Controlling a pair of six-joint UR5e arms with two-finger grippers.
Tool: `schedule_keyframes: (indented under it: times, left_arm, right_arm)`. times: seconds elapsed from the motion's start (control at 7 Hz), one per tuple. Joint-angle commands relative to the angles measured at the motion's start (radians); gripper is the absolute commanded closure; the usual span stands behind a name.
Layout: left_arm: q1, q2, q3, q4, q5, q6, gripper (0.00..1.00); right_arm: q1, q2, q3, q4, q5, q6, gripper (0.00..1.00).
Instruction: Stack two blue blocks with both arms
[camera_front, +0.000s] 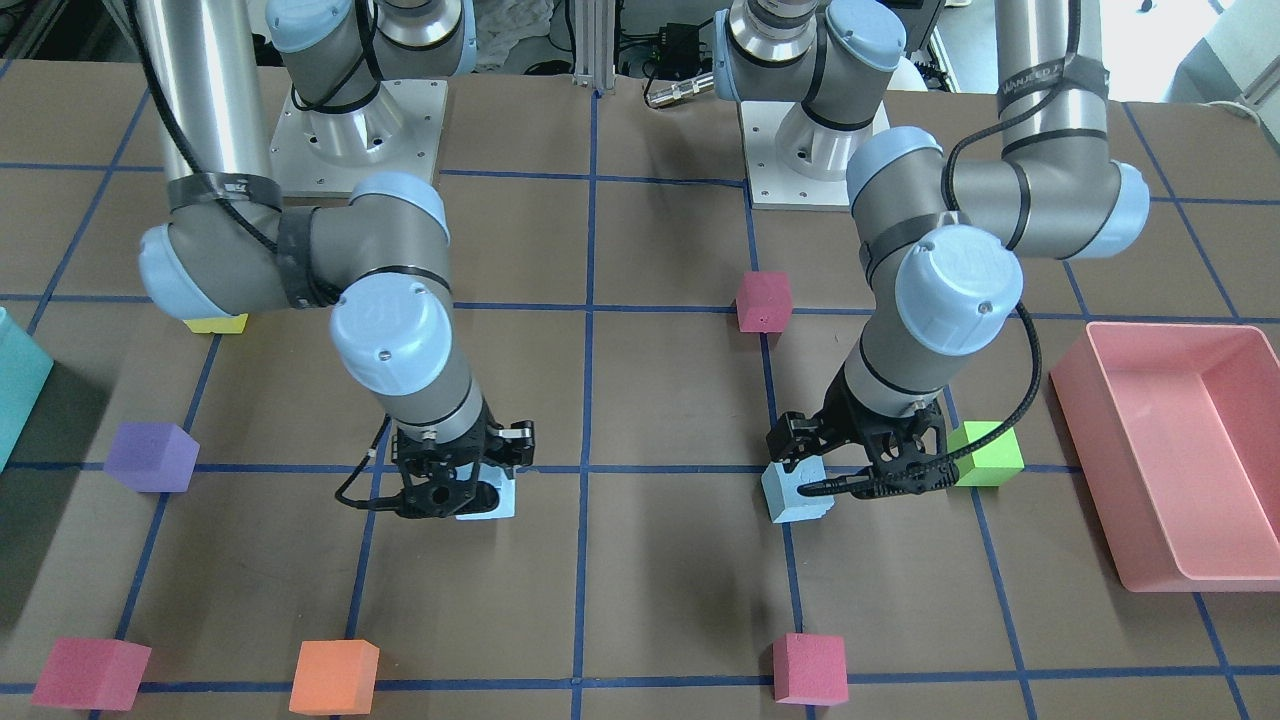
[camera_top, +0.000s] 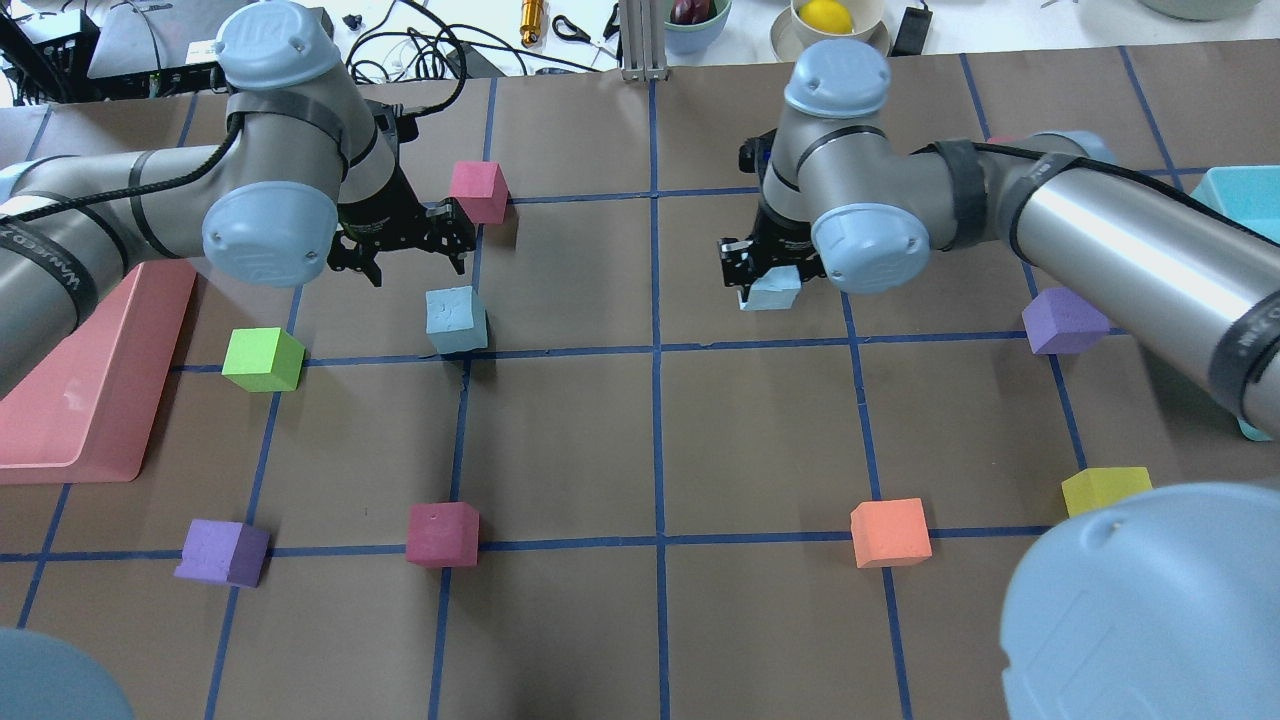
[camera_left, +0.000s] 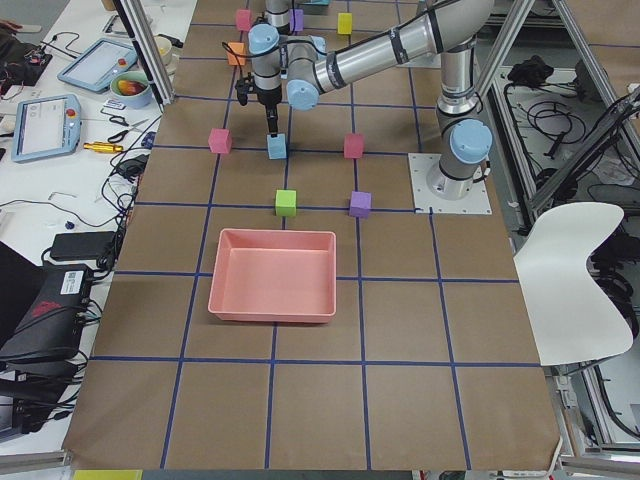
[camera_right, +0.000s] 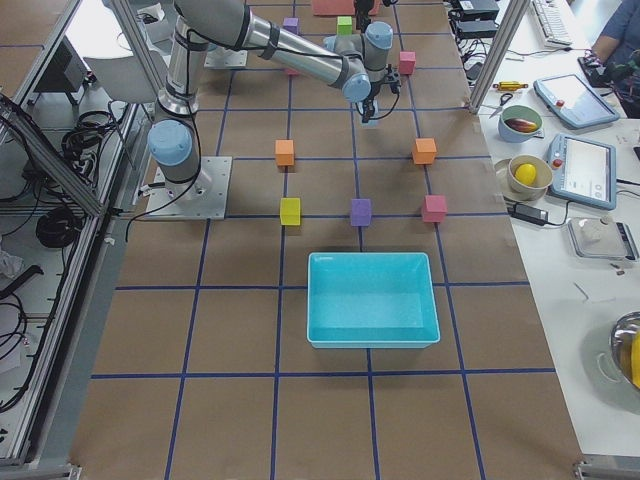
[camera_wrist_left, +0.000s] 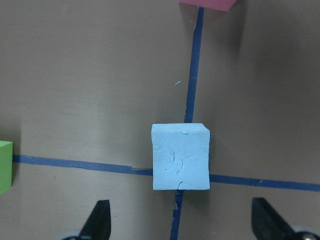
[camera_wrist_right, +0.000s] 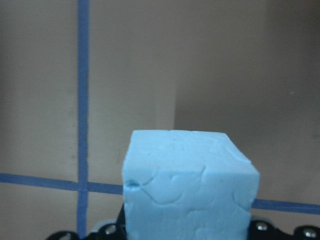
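Two pale blue blocks are in view, one on the brown table and one above it. One blue block (camera_wrist_left: 180, 156) lies alone on a tape crossing, also seen in the overhead view (camera_top: 456, 320) and the front view (camera_front: 795, 492). My left gripper (camera_wrist_left: 182, 222) hovers over it, open and empty, fingers spread wider than the block; it shows in the overhead view (camera_top: 412, 255) too. My right gripper (camera_top: 760, 280) is shut on the other blue block (camera_wrist_right: 190, 185), held low above the table, also in the front view (camera_front: 490, 497). That block hides the right fingertips in the right wrist view.
A green cube (camera_top: 262, 358) lies beside the left gripper, with a pink tray (camera_top: 90, 390) beyond it. A red cube (camera_top: 478, 190) is just behind the left gripper. A purple cube (camera_top: 1065, 322) and a teal bin (camera_top: 1240, 190) lie on the right arm's side.
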Motion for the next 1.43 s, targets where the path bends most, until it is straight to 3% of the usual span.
schedule_keyframes:
  times: [0.0,0.14,0.29,0.43,0.57,0.71,0.86,1.0,1.14,1.29]
  left_arm:
    - [-0.004,-0.078,-0.023,0.079,-0.002,-0.01,0.0]
    - [-0.004,-0.096,-0.059,0.123,0.001,0.004,0.0]
    - [-0.004,-0.101,-0.072,0.131,-0.001,0.0,0.0]
    - [-0.006,-0.102,-0.076,0.131,-0.002,-0.002,0.0]
    - [-0.007,-0.106,-0.08,0.13,-0.002,0.0,0.0]
    - [-0.009,-0.106,-0.072,0.131,-0.002,0.006,0.31]
    - [-0.007,-0.107,-0.069,0.131,-0.002,0.007,0.76]
    - [-0.007,-0.104,-0.063,0.131,-0.002,0.007,0.85]
    - [-0.007,-0.078,-0.046,0.127,-0.01,0.006,0.87]
    - [-0.024,-0.082,0.001,0.105,-0.083,-0.008,0.87]
  right_arm:
    - [0.11,0.07,-0.014,-0.095,0.006,0.107,0.84]
    - [0.125,0.096,-0.017,-0.116,0.001,0.123,0.83]
    - [0.13,0.104,-0.012,-0.114,0.0,0.123,0.47]
    - [0.132,0.105,0.003,-0.095,-0.024,0.112,0.0]
    - [0.13,0.102,0.017,-0.094,-0.035,0.111,0.0]
    - [0.126,0.076,-0.02,-0.085,-0.035,0.103,0.0]
    - [0.112,0.011,-0.096,0.023,-0.032,0.098,0.0]
    - [0.084,-0.058,-0.209,0.221,-0.034,0.092,0.0]
    - [0.029,-0.124,-0.326,0.411,-0.023,0.056,0.0]
    - [-0.029,-0.185,-0.407,0.576,-0.025,0.005,0.0]
